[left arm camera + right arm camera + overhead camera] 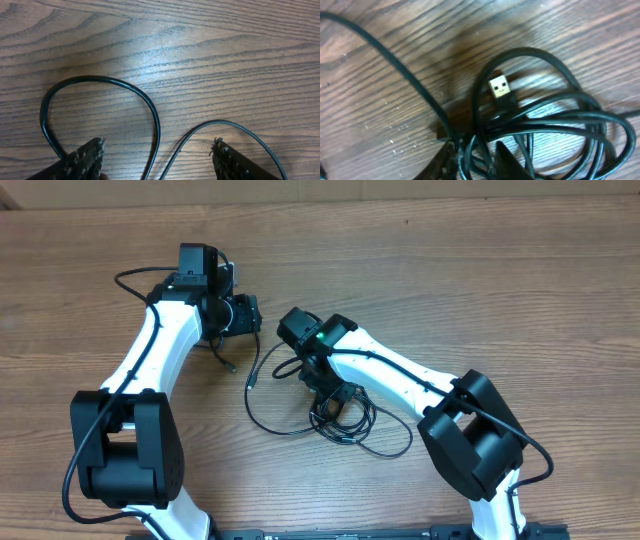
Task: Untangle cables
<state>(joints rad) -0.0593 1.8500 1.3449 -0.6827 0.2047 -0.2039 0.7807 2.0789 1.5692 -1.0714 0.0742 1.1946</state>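
Note:
The cables (352, 426) are thin black cords bunched in loose loops on the wooden table, right of centre. My right gripper (330, 394) is down on the bunch. In the right wrist view its fingers (480, 157) are still partly open around several strands of the cables (560, 117). A USB plug (500, 88) lies on top of the bunch. My left gripper (240, 315) is at the upper left. In the left wrist view its jaws (159, 148) are wide open above the table, with two cable strands (151, 110) running between them, not gripped.
A long loop of cable (262, 420) curves left from the bunch, with a plug end (251, 386) near the middle. Another loose end (229, 364) lies below the left gripper. A thicker black wire (130, 274) arcs from the left arm.

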